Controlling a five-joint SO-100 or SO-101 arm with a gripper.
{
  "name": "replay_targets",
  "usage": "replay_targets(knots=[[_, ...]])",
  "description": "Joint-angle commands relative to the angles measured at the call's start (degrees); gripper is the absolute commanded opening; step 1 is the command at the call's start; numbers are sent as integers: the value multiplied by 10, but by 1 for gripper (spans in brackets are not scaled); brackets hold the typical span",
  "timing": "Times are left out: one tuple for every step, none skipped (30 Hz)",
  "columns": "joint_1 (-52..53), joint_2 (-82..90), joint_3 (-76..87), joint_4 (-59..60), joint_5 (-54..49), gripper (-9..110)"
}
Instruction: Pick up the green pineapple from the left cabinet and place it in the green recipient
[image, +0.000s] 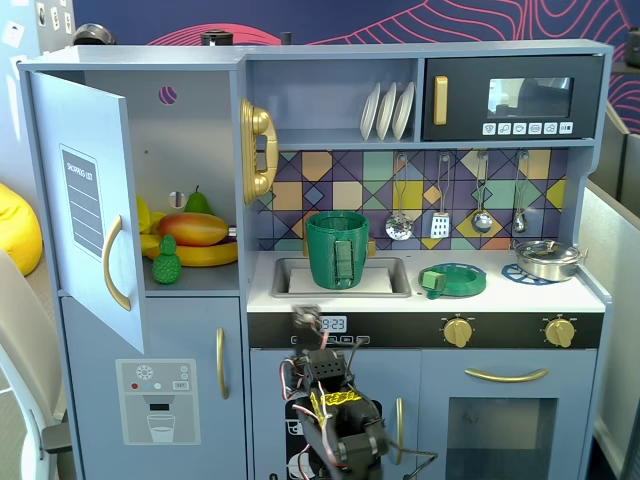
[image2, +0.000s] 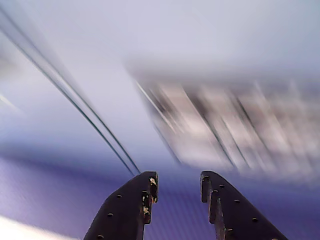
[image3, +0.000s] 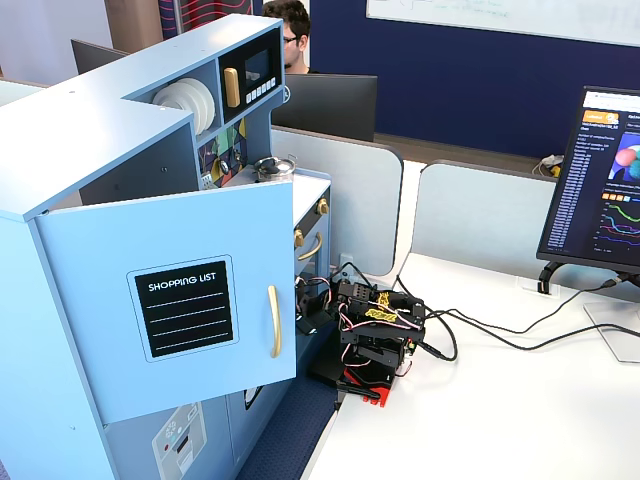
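Empty and moderately parted, the hand (image2: 177, 187) sits low in front of the toy kitchen, its two dark, hole-dotted fingers (image2: 131, 205) framing nothing but blurred wall and ceiling in the wrist view. The arm (image: 335, 415) is folded below the counter (image: 600, 300), so the step in hand looks like the opening reach.

Going left to right in the front fixed view: the cabinet (image: 200, 130) stands with its door (image: 85, 210) swung wide, and the pineapple (image: 166, 260) sits upright at the front of the shelf, just before a banana (image: 205, 255) and a glossy mango (image: 192, 228), with a pear (image: 197, 203) behind. To do this well, I would rise and swing left, clear the door's edge, and come in level across the bumpy body (the leafy top looks too narrow to pinch). Crowding fruit leaves little room, so a narrow approach from the front suits best.

Further right, the green recipient (image: 337, 250) stands in the sink (image: 385, 280), a smooth, ribbed-strap cylinder with an open rim, well apart from the pineapple.
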Motion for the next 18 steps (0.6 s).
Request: replay_targets(knots=[[-151, 11, -77, -98, 25, 0], [-177, 8, -84, -125, 19, 0], [-196, 2, -94, -151, 16, 0], [-212, -10, -108, -168, 9, 0], [-223, -23, -125, -176, -1, 0], [-235, -41, -147, -177, -4, 0], [-246, -62, -173, -176, -3, 0], [-255, -88, -201, -176, -5, 0], [-258, -120, -230, -176, -17, 0], [-261, -153, -258, -185, -25, 0], [-260, -188, -282, -201, -29, 0], [-257, -223, -307, -218, -38, 1], [-252, -258, -330, -236, -45, 2], [-246, -294, -354, -254, -50, 3], [-243, -325, -376, -267, -58, 4], [-242, -351, -399, -278, -58, 7], [-241, -374, -417, -287, -55, 10], [-241, -392, -433, -297, -53, 13]])
